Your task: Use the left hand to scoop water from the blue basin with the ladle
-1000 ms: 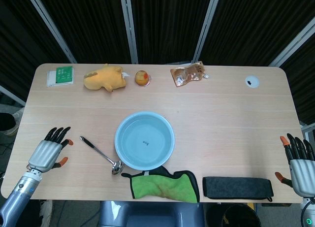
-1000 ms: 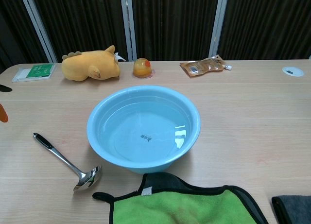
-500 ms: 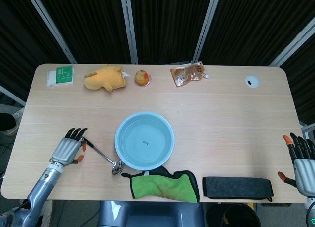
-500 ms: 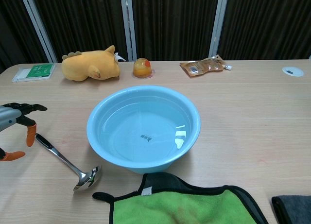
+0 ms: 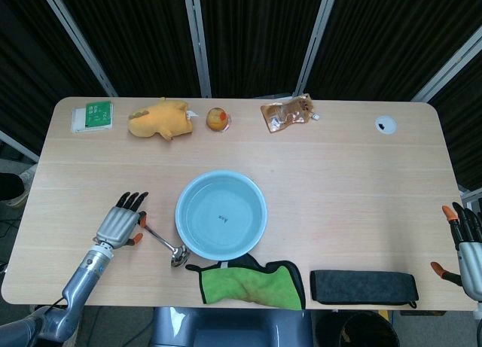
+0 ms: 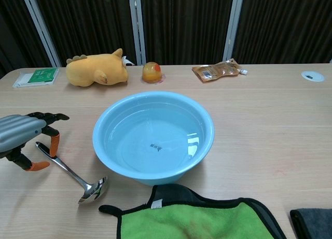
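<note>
None of the scooping is done yet: your left robot hand hovers over the handle of the ladle, fingers apart and holding nothing, while the ladle lies flat on the counter just left of the water-filled blue basin. You have the grasp, lift, dip and scoop all ahead, and your right robot hand waits open at the near right edge.

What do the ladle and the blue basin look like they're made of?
The ladle looks like polished metal, probably stainless steel: its bowl and shaft gleam with reflections, and the handle end is dark, maybe plastic. The blue basin looks like smooth glossy plastic, with an even pale blue colour and soft highlights.
</note>
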Action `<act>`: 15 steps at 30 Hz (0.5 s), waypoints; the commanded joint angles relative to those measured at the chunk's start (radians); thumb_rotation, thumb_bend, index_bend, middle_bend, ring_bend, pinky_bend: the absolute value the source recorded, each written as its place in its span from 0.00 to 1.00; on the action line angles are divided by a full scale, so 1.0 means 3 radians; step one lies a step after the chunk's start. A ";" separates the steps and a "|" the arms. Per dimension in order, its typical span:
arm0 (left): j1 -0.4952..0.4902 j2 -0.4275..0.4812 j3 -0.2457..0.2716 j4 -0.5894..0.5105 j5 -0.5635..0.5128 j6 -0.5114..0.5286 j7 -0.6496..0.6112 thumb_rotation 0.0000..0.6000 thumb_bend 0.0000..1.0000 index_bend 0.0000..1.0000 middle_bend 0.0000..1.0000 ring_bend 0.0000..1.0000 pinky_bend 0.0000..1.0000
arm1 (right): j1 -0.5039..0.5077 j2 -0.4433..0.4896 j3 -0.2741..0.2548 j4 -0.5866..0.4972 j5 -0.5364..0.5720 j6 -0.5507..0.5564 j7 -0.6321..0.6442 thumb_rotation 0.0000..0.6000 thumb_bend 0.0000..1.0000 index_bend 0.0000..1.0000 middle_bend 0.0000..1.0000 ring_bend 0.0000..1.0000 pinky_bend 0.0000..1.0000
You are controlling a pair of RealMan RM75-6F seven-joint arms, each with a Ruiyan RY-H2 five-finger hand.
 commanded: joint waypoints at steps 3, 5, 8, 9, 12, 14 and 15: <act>-0.0044 -0.0075 0.0000 0.0079 -0.0005 -0.0032 -0.0010 1.00 0.28 0.48 0.00 0.00 0.00 | 0.0003 0.0004 0.0013 0.0005 0.0029 -0.0010 0.0015 1.00 0.00 0.00 0.00 0.00 0.00; -0.0063 -0.0096 -0.0004 0.0109 -0.0017 -0.0059 -0.0018 1.00 0.28 0.49 0.00 0.00 0.00 | 0.0004 0.0003 0.0018 0.0007 0.0039 -0.0010 0.0020 1.00 0.00 0.00 0.00 0.00 0.00; -0.0095 -0.0126 -0.0004 0.0146 -0.0022 -0.0093 -0.0022 1.00 0.28 0.48 0.00 0.00 0.00 | 0.0003 0.0003 0.0027 0.0006 0.0056 -0.0008 0.0017 1.00 0.00 0.00 0.00 0.00 0.00; -0.0104 -0.0134 0.0003 0.0159 -0.0020 -0.0105 -0.0030 1.00 0.28 0.48 0.00 0.00 0.00 | 0.0005 0.0002 0.0029 0.0005 0.0065 -0.0014 0.0013 1.00 0.00 0.00 0.00 0.00 0.00; -0.0126 -0.0148 0.0019 0.0191 -0.0015 -0.0147 -0.0068 1.00 0.28 0.48 0.00 0.00 0.00 | 0.0014 -0.0002 0.0033 0.0005 0.0083 -0.0035 0.0002 1.00 0.00 0.00 0.00 0.00 0.00; -0.0140 -0.0159 0.0025 0.0217 -0.0016 -0.0170 -0.0085 1.00 0.28 0.49 0.00 0.00 0.00 | 0.0017 -0.0002 0.0035 0.0001 0.0092 -0.0044 0.0005 1.00 0.00 0.00 0.00 0.00 0.00; -0.0149 -0.0168 0.0028 0.0236 -0.0021 -0.0189 -0.0097 1.00 0.28 0.49 0.00 0.00 0.00 | 0.0017 -0.0002 0.0038 0.0002 0.0098 -0.0044 0.0001 1.00 0.00 0.00 0.00 0.00 0.00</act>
